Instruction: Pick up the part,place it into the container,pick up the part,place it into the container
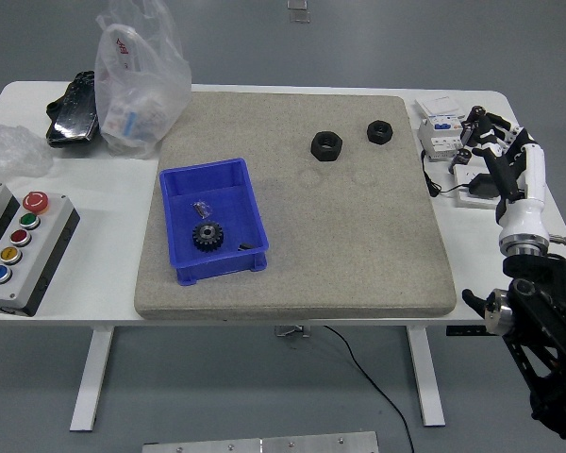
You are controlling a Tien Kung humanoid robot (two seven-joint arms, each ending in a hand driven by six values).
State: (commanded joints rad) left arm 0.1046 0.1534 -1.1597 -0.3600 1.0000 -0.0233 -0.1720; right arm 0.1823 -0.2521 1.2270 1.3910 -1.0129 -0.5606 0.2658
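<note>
Two black hex nuts lie on the grey mat (358, 245): a larger one (327, 145) and a smaller one (380, 131) to its right, near the mat's far edge. A blue bin (213, 232) sits on the mat's left part and holds a black gear (208, 236) and small metal bits. My right hand (491, 142) is raised at the table's right edge, fingers relaxed and empty, well to the right of the nuts. The left arm is out of view.
A white electrical unit with cables (443, 137) lies under and beside my right hand. A plastic bag (137, 80) and a black object (73, 109) sit at the far left. A button box (19, 247) stands at the left edge.
</note>
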